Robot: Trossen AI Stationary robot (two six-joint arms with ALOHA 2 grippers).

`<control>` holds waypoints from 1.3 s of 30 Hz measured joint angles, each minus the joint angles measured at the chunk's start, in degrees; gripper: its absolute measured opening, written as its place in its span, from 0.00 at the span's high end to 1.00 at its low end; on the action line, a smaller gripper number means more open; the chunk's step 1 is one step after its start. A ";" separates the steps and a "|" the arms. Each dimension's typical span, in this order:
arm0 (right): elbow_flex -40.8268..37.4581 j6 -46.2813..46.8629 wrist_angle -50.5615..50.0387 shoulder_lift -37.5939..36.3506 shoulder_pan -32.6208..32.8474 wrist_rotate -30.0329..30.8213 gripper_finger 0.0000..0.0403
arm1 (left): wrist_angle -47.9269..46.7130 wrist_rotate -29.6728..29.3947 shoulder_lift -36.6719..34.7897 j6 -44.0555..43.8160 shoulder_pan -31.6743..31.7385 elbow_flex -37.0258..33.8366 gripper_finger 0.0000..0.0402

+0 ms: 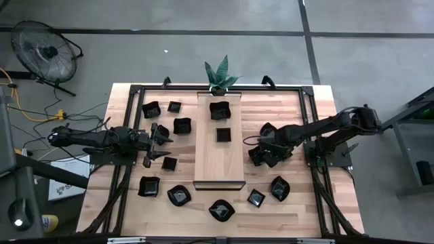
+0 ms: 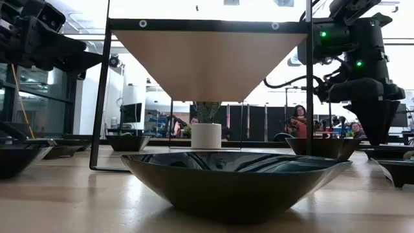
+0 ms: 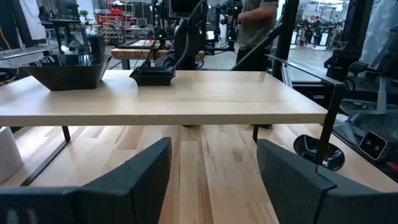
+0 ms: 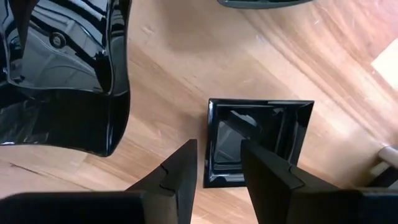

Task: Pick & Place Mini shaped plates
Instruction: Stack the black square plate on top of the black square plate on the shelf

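Several glossy black mini shaped plates lie on the wooden table (image 1: 298, 217), and two sit on the raised pale board (image 1: 218, 166). My right gripper (image 4: 217, 152) points down, open, right of the board (image 1: 261, 154). It stands over a small square plate (image 4: 267, 134): one finger outside the plate's rim, the other above its hollow. A larger wavy-rimmed plate (image 4: 56, 74) lies beside it. My left gripper (image 1: 161, 140) waits level and open left of the board, with nothing between its fingers (image 3: 211, 149). My right gripper comes from above with the square plate's side rim (image 4: 210, 146) in the gap between its two fingers. The plate lies flat on the table. Whether a finger touches the rim, I cannot tell.
The board (image 3: 168, 99) stands on a black frame above the table's middle. A potted plant (image 1: 220, 83) stands at its far end. More plates lie near the front edge (image 1: 222, 210) and left of the board (image 1: 182, 125). People show in the room beyond the table.
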 joint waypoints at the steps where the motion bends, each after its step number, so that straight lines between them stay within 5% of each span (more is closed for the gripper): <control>1: 0.00 -0.67 -0.01 0.01 0.00 0.01 0.71 | 0.02 0.00 0.00 -0.02 0.00 0.00 0.42; 39: 0.00 -2.80 0.55 4.85 0.00 -1.21 0.71 | 0.00 0.00 0.00 -0.02 -0.02 0.00 0.42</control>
